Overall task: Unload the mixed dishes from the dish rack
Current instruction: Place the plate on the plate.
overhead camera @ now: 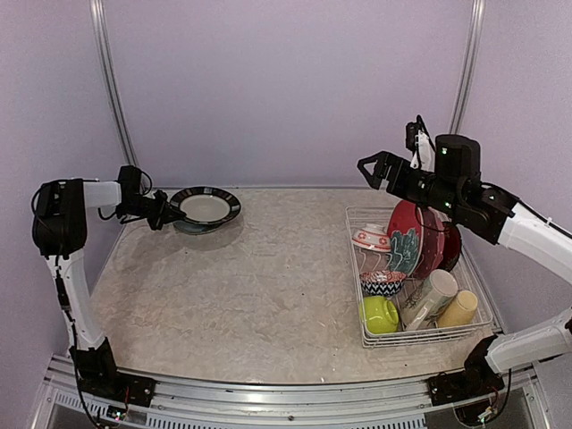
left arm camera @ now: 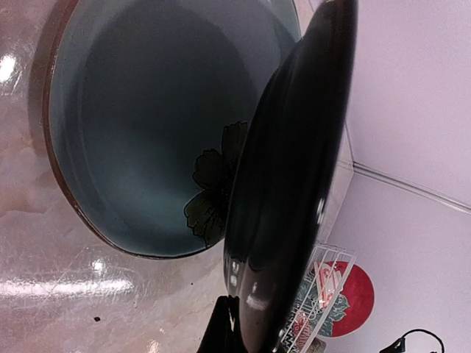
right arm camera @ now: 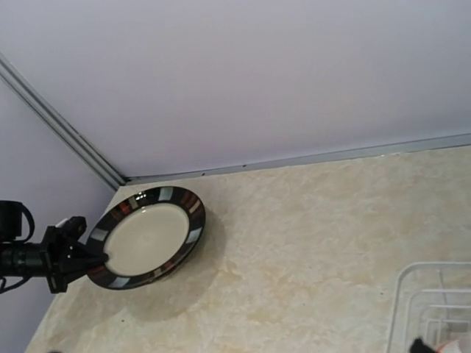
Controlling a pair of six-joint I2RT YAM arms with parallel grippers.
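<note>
1. The left gripper (overhead camera: 168, 214) has its jaws clamped tight on the rim of the black-rimmed cream plate (overhead camera: 206, 207). It holds the plate tilted over the desk (overhead camera: 268, 286), well to the left of the dish rack (overhead camera: 429, 336).
2. Under that plate, a grey-blue plate (left arm camera: 140, 132) with a dark flower motif lies flat on the desk.
3. The right gripper (overhead camera: 368, 172) hangs above the rack's far left corner, jaws spread wide and gripping nothing.
4. In the rack, a dark red plate (overhead camera: 407, 234) stands upright at the far end, with a red-patterned bowl (overhead camera: 370, 238) beside it.
5. Nearer in the rack are a blue-chevron bowl (overhead camera: 382, 283), a lime-green bowl (overhead camera: 379, 315), a cream mug (overhead camera: 430, 298) and a yellow mug (overhead camera: 458, 308).
</note>
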